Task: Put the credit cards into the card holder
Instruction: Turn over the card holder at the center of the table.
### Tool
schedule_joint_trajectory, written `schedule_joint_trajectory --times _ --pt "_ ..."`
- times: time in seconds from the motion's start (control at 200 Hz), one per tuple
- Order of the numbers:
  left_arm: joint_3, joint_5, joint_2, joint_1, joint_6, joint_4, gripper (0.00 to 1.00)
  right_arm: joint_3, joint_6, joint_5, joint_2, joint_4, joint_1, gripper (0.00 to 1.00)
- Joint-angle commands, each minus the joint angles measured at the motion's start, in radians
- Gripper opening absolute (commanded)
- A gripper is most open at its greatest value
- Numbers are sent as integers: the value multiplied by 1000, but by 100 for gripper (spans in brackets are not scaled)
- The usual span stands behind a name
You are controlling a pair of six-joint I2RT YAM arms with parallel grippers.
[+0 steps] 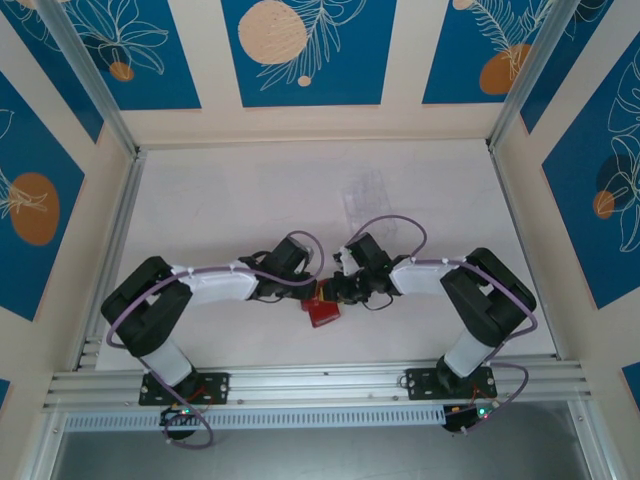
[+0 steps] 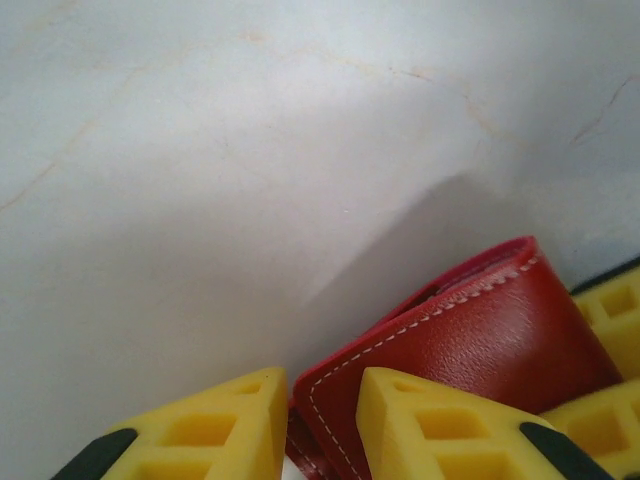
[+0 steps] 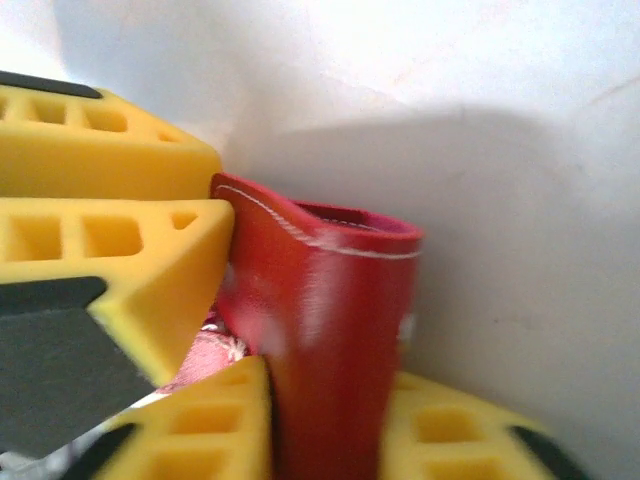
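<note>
The red card holder [image 1: 323,314] is held up between both arms near the table's front middle. My left gripper [image 2: 322,382] is shut on one stitched corner of the card holder [image 2: 480,330], one yellow finger [image 2: 210,425] on each side. My right gripper [image 3: 328,378] is shut on the card holder [image 3: 330,290] from the other side, and the wallet stands upright between its pads. In the top view the left gripper [image 1: 308,292] and right gripper [image 1: 338,292] nearly touch. The credit cards are hidden.
A clear plastic tray [image 1: 365,200] lies on the white table [image 1: 220,200] behind the grippers. Aluminium rails [image 1: 300,380] edge the table at the front and sides. The right gripper's yellow fingers [image 2: 610,320] crowd the left wrist view.
</note>
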Motion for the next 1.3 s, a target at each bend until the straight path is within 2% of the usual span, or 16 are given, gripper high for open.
schedule_joint_trajectory --times 0.0,0.125,0.225,0.32,0.475,0.615,0.8,0.94,1.0,1.12,1.215,1.296 --pt "-76 28 50 -8 -19 -91 29 -13 -11 -57 -38 53 8 0" --pt "-99 53 -31 19 -28 -81 33 -24 -42 58 -210 -100 -35 0" --pt "-116 44 -92 54 -26 -103 35 72 -101 369 -316 -432 -26 0" --pt "-121 28 -125 73 -17 -132 36 136 -111 598 -373 -635 -20 0" --pt "-125 21 -135 83 -17 -136 36 225 -106 881 -392 -853 3 0" --pt "-120 16 -138 84 -29 -141 36 297 -84 1036 -296 -960 61 0" --pt "-119 -49 -197 98 -38 -205 36 413 -14 1145 -88 -1047 187 0" --pt "-147 -87 -285 142 -53 -253 37 545 8 1186 121 -1106 278 5" --pt "-168 -100 -337 167 -62 -273 37 596 7 1179 198 -1115 311 11" --pt "-208 -111 -438 216 -71 -314 38 663 -23 1116 293 -1075 364 28" --pt "-235 -114 -502 250 -78 -342 38 678 -66 1028 297 -1003 384 43" --pt "-255 -115 -554 277 -84 -361 39 650 -115 921 251 -900 384 49"
